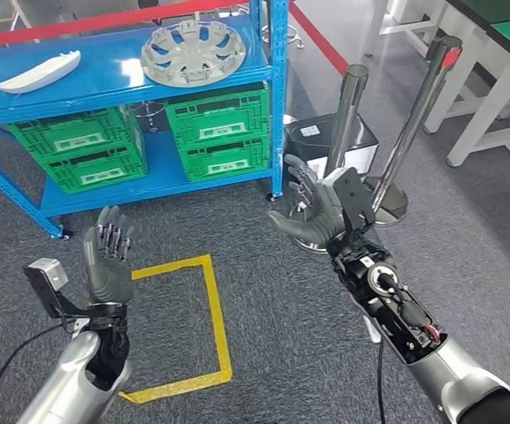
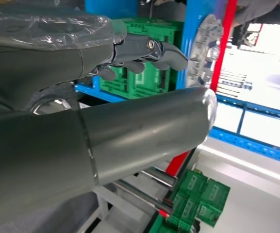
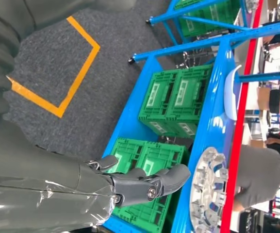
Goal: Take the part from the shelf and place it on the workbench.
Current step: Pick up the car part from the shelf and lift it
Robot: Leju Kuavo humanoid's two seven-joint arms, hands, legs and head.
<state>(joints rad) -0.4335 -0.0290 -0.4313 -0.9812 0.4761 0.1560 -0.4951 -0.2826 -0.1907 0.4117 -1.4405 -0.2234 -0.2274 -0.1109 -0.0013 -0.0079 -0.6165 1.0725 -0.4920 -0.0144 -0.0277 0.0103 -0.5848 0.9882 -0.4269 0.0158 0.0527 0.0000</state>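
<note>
The round silver wheel cover [image 1: 193, 51] lies flat on the top of the blue shelf [image 1: 105, 79], far from the robot and near the shelf's right post. A long white part [image 1: 35, 72] lies on the same top, over to the left. Under them, green crates [image 1: 218, 132] sit on the lower board. The left hand [image 1: 109, 261] is held up in the air on the near left, palm facing in, fingers straight and apart, with nothing in it. The right hand [image 1: 312, 212] is up on the right, a bit farther out, fingers spread and a little bent, also holding nothing. Both hands are well apart from the shelf. A yellow square [image 1: 185, 327] is marked on the grey floor between the arms. Two shiny metal posts [image 1: 412, 115] stand behind the right hand.
</note>
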